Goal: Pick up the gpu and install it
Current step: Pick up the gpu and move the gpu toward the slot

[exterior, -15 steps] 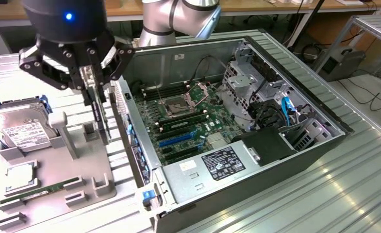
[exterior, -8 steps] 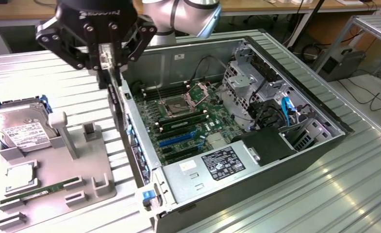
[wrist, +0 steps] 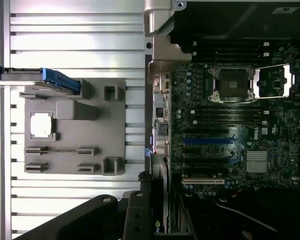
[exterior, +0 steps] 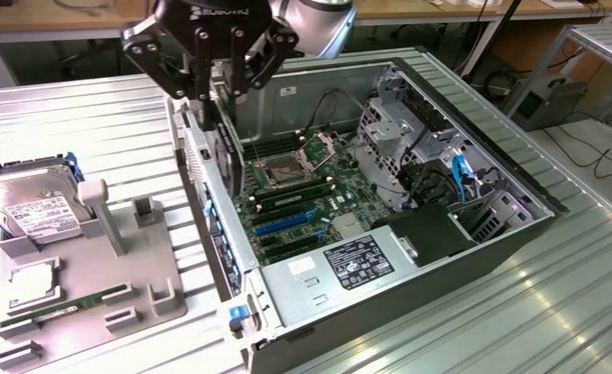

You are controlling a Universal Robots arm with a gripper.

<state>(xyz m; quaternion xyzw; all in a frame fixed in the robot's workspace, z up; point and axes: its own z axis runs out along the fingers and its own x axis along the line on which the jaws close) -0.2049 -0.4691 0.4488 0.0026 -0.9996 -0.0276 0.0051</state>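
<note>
I am holding the gpu (exterior: 231, 156) edge-on, clamped in my pincer (exterior: 214, 101), above the open computer case (exterior: 461, 101). The grey parts tray (exterior: 155, 269) is lying at eight o'clock in the exterior view.

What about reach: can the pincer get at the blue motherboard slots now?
Likely yes: the pincer, holding the gpu, hangs over the open case; the blue slots lie bare, no cables across.

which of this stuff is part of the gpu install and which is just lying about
For the job: black pincer; thin dark gpu card it grips; open grey computer case; green motherboard.
Lying about: silver hard drive with white label; slim green memory stick; grey parts holder.
</note>
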